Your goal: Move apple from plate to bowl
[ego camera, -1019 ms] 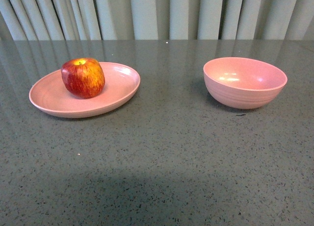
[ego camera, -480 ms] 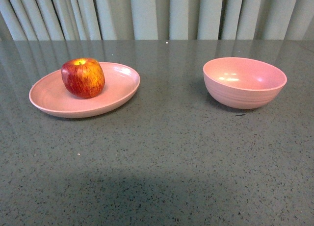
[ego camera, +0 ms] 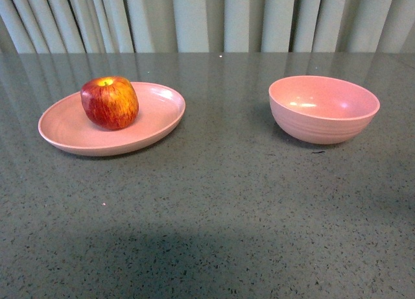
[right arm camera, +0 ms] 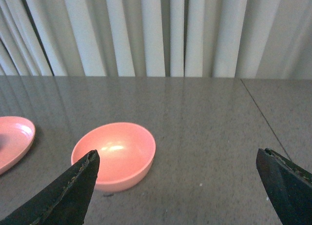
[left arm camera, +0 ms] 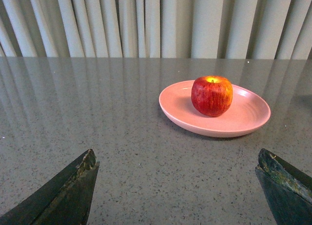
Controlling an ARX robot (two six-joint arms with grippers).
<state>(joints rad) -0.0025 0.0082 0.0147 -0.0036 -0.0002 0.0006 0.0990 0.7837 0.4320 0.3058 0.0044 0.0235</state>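
Tool L (left arm camera: 176,156) faces apple (left arm camera: 211,95) on plate (left arm camera: 246,121), tool R (right arm camera: 176,155) bowl (right arm camera: 114,159), both agape.

Only the finger tips of the left gripper (left arm camera: 175,156) and right gripper (right arm camera: 176,154) show, the rest cut off. One right finger hides part of the bowl (right arm camera: 122,152) ahead; the plate (right arm camera: 14,137) beside it is cropped.

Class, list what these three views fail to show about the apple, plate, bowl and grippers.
1. Apple: underside and far side, front and left wrist views; its own body hides them.
2. Plate: right wrist view, mostly cut off by the picture edge.
3. Bowl: right wrist view, part of its wall behind a finger; absent from left wrist view.
4. Left gripper, right gripper: only open fingertips show; front view shows neither.
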